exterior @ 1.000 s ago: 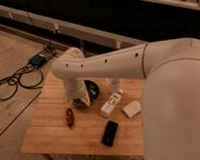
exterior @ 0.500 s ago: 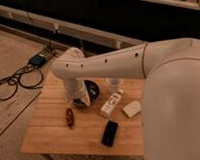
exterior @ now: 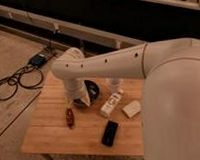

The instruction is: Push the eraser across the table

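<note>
The eraser (exterior: 110, 133) is a flat black block lying near the front edge of the light wooden table (exterior: 51, 134), right of centre. My white arm reaches across from the right and bends down over the table's far left part. The gripper (exterior: 80, 101) hangs below the elbow, well above the tabletop, up and left of the eraser and apart from it.
A small dark-red item (exterior: 70, 117) lies left of the eraser. A white rectangular block (exterior: 111, 103) and a smaller pale block (exterior: 131, 109) lie to the right. A dark round object (exterior: 93, 90) sits behind the gripper. Cables (exterior: 13, 86) and a box (exterior: 38, 60) lie on the floor at left.
</note>
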